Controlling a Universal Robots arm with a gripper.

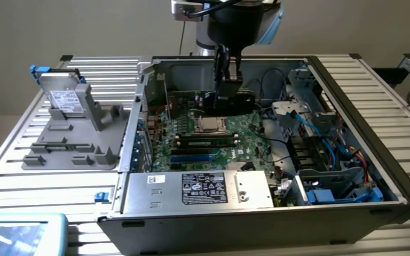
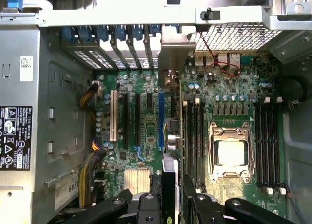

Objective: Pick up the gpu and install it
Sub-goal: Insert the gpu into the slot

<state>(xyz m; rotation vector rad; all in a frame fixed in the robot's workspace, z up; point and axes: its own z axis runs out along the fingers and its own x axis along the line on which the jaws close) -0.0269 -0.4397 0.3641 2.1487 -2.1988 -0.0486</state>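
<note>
My gripper [image 1: 228, 80] hangs inside the open computer case [image 1: 397, 176], over the green motherboard [image 1: 244, 140]. It is shut on the gpu [image 1: 235, 102], which it holds on edge. In the wrist view the gpu [image 2: 173, 56] shows edge-on: its silver bracket points toward the case's slotted rear wall and its thin board runs back between my fingers [image 2: 156, 202]. The card sits just beside the blue expansion slot [image 2: 161, 119], between it and the memory slots. Whether the card touches the board I cannot tell.
A silver drive [image 1: 66, 98] with a white label leans on a grey fixture [image 1: 70, 144] on the exterior view's left. The power supply [image 1: 198, 189] fills the case's near side. The processor socket [image 2: 231, 153] and blue cables [image 1: 333, 138] lie close by.
</note>
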